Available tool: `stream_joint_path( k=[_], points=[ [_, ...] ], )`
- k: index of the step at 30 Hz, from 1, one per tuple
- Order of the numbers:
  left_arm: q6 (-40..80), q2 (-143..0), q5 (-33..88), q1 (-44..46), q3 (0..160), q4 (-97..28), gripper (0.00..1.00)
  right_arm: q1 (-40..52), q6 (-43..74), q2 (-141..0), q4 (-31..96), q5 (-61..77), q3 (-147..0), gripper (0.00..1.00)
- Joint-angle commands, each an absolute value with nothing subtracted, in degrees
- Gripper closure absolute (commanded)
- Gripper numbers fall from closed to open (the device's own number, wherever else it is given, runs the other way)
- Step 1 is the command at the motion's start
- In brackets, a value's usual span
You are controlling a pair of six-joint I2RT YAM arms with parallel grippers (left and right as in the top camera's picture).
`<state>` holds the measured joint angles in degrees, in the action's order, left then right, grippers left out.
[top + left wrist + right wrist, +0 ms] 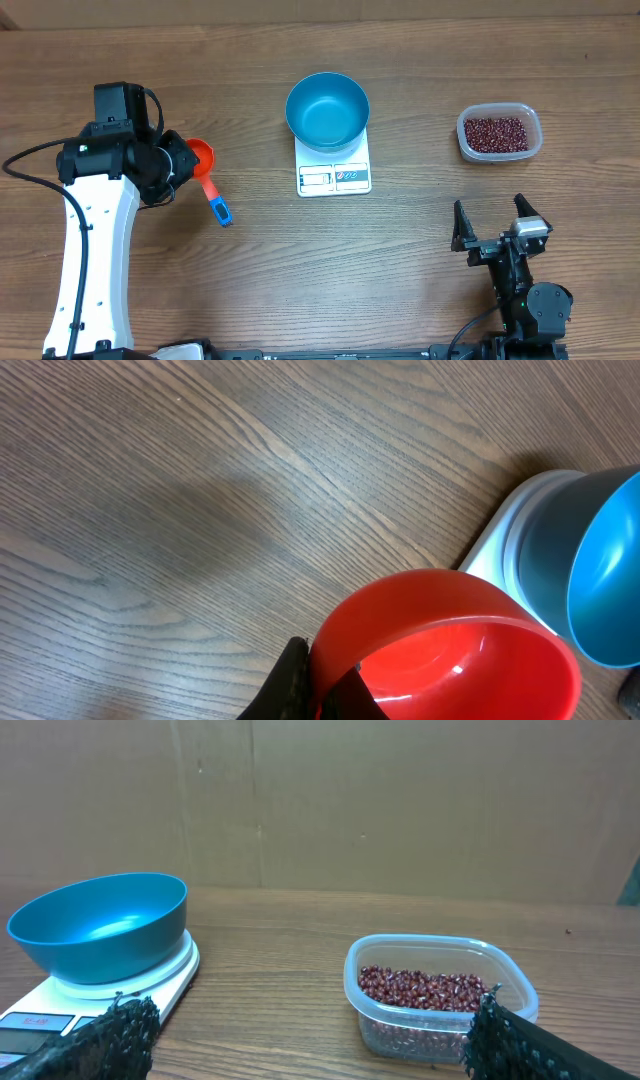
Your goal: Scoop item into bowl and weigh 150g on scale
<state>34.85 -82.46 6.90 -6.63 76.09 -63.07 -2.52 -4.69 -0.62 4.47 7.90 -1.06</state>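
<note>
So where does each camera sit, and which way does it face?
Overhead: above the table, looking straight down; left gripper, right gripper show.
Left wrist: behind left gripper, high, facing down at the table; own fingertips pinch the scoop.
Right wrist: behind right gripper, level, facing bowl, scale, beans; own open fingers at bottom.
Shared: all see the bowl on the scale.
</note>
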Motion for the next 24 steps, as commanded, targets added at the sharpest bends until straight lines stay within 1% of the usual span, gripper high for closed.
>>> stream_joint_path(
  k=[1,21,24],
  points=[
    [36.0,-81.6,7.1,-6.7,76.0,-63.2,0.96,-2.2,-4.3,-0.2,4.2,7.3,-0.5,0.00],
    [36.5,-81.6,7.1,-6.7,76.0,-63.2,0.96,-2.2,-4.3,-0.2,4.2,7.3,-0.5,0.00],
    [39.1,-81.6,7.0,-6.7,76.0,-63.6,0.96,-2.2,-4.3,-0.2,4.2,7.3,-0.5,0.00]
  ],
)
